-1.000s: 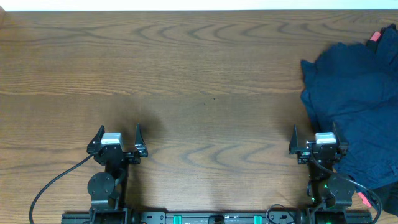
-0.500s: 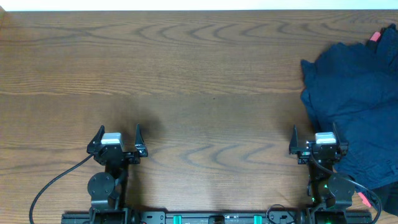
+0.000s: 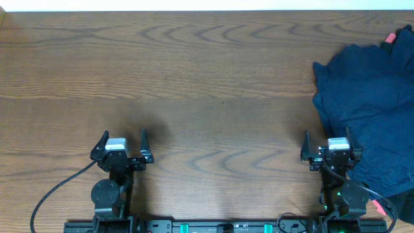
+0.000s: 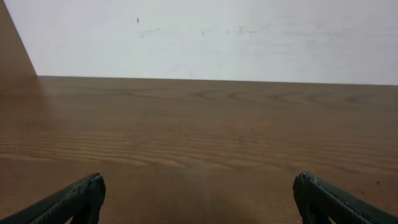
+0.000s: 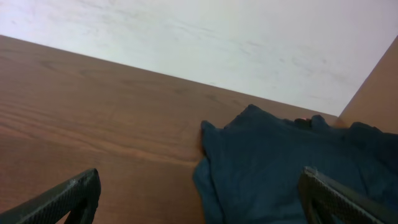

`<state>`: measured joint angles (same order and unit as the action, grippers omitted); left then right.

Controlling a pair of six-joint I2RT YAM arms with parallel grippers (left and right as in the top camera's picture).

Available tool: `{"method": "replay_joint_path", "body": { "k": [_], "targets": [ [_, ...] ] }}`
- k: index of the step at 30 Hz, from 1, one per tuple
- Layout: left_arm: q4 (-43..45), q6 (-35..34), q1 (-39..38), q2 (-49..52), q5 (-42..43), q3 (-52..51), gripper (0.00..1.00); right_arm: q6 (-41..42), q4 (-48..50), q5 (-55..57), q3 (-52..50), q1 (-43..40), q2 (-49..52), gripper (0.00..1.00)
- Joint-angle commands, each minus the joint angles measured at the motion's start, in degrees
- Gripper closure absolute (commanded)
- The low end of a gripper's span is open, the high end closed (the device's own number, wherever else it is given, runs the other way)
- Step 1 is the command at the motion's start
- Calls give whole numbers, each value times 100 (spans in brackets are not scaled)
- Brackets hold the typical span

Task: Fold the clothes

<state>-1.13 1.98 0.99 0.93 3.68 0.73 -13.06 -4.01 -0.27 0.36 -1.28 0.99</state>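
Observation:
A crumpled dark blue garment [image 3: 372,103] lies in a heap at the right side of the wooden table, reaching the right edge. It also shows in the right wrist view [image 5: 280,162], ahead and to the right of the fingers. My right gripper [image 3: 328,139] is open and empty near the front edge, just left of the heap's lower part; its fingers show in the right wrist view [image 5: 199,193]. My left gripper [image 3: 122,138] is open and empty at the front left, far from the garment, over bare wood [image 4: 199,193].
A pink-red item [image 3: 389,38] peeks out at the garment's top right, and another pink bit [image 3: 381,206] at the lower right. The wooden table [image 3: 194,84] stretches left of the heap. A white wall lies beyond the far edge.

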Motion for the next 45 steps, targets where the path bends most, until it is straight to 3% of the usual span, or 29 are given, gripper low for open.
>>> {"method": "replay_joint_path", "body": {
  "k": [1, 38, 45],
  "targets": [
    [-267, 90, 22, 11, 79, -48, 2, -70, -26, -61, -4, -48, -50, 1],
    [-264, 90, 22, 11, 79, -48, 2, -157, 0, -42, -4, -48, -50, 1],
    [-267, 90, 22, 11, 17, -48, 2, 1069, 39, -140, -4, -48, -50, 1]
  ]
}}
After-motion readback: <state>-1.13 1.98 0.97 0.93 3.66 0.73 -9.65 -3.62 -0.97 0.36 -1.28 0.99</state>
